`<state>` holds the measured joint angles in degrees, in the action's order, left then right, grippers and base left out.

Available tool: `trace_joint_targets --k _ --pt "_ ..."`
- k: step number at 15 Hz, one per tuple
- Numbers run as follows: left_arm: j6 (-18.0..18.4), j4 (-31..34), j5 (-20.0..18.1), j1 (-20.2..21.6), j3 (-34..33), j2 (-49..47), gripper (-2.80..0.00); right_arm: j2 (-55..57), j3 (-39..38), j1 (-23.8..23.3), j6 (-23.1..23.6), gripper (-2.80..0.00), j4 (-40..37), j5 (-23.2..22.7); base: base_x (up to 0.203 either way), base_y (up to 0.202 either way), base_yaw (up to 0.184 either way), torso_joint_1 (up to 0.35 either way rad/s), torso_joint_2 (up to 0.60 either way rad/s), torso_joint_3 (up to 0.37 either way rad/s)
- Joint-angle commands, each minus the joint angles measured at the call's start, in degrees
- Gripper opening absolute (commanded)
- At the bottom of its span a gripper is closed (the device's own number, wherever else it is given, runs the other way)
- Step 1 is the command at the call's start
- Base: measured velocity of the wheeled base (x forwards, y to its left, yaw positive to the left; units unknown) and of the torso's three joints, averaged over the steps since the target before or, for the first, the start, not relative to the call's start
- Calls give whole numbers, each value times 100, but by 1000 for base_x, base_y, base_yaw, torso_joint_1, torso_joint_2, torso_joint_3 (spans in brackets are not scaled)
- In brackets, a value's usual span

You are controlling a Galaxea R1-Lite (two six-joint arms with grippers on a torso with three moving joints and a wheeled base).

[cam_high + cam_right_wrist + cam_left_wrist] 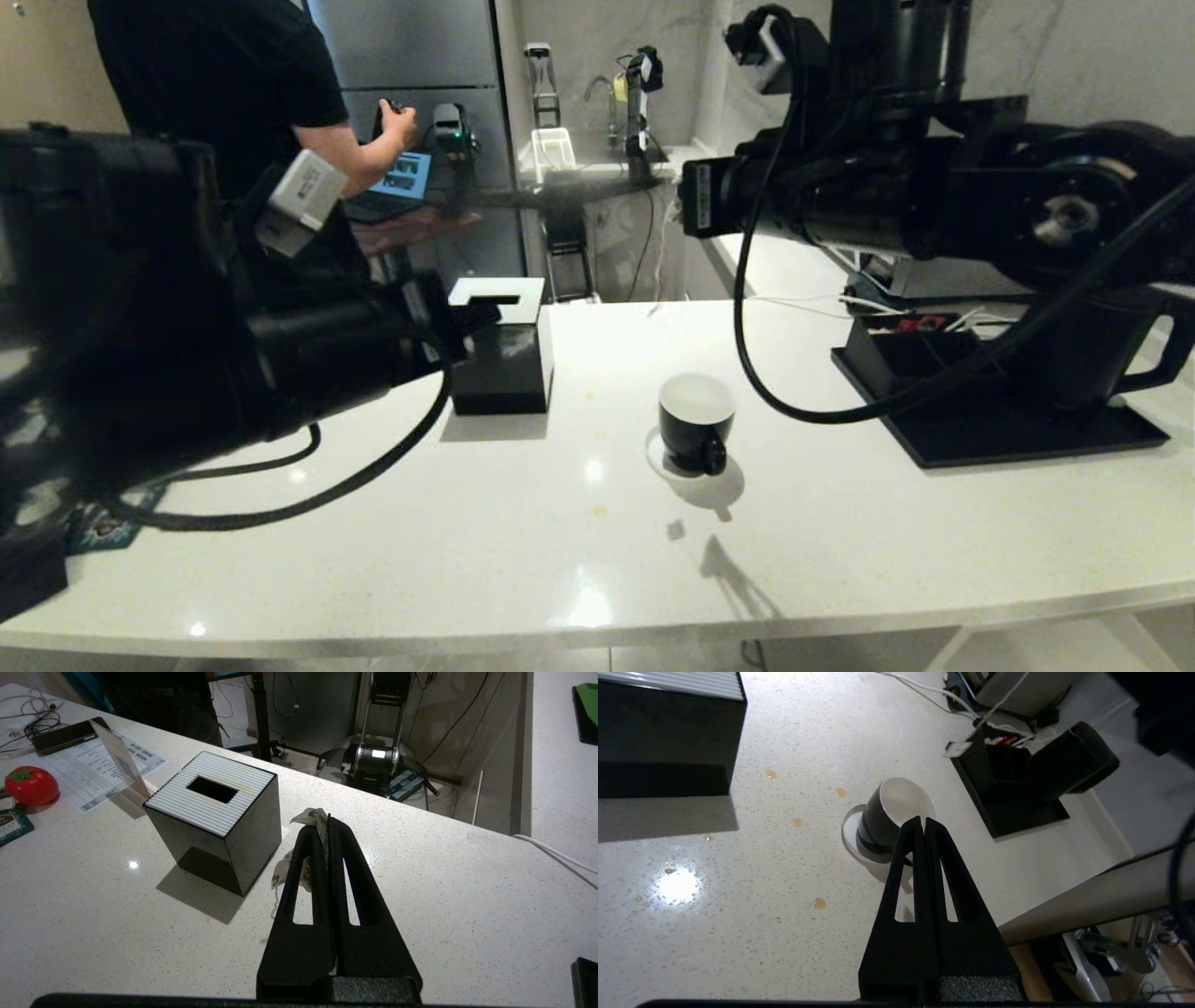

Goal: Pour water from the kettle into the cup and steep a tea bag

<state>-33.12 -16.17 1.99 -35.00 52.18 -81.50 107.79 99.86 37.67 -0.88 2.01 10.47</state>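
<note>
Fingers on the left gripper [923,820] are pressed flat together with nothing between them, hanging over the counter [738,905] and tilted down, tips lined up with the near rim of the cup [896,812]. That wrist view best shows the tan drips speckled on the stone and the white coaster [852,842] under the cup.

Right gripper [327,820] is clamped too, but on a tea bag [309,817]: crumpled, stained paper bunched at the tips and trailing down beside one finger. You only get that from its own wrist cam; in the head view the left fingers show against the tissue box, but mostly you see bulky black arm bodies, the left reaching in low from the left, the right held high and roughly level across the top right.

Head view does place things though. The cup [696,420], glossy black with white inside and a small ear handle facing the robot, sits mid-counter. Kettle [1092,350] is matte black with a big loop handle, on a flat black tray [980,434] at the right, partly behind the right arm. Tissue box [499,345], a black cube with a ribbed white top, stands left of the cup. A person [233,84] in a black shirt stands behind.
</note>
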Motion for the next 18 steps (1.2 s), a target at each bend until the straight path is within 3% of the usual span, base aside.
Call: trace_joint_targets --k 1,10,13,15,18 --pt "5 -68 3 -85 -26 -218 -280 -149 -10 2 1 -280 -103 12 0 0 0 0 0 0" --pt "201 -756 11 -765 -130 -920 -280 -636 -616 -5 -8 -280 -201 16 0 0 0 0 0 0" --pt "752 -1258 15 -796 -608 -987 -280 -645 -634 -14 -9 -280 -201 16 0 0 0 0 0 0" --pt "852 -1646 11 -814 -770 -1066 -280 -627 -634 -14 -17 -280 -201 8 0 0 0 0 0 0" --pt "941 -1667 12 -806 -709 -1070 -280 -636 -634 -7 -9 -280 -218 8 0 0 0 0 0 0"
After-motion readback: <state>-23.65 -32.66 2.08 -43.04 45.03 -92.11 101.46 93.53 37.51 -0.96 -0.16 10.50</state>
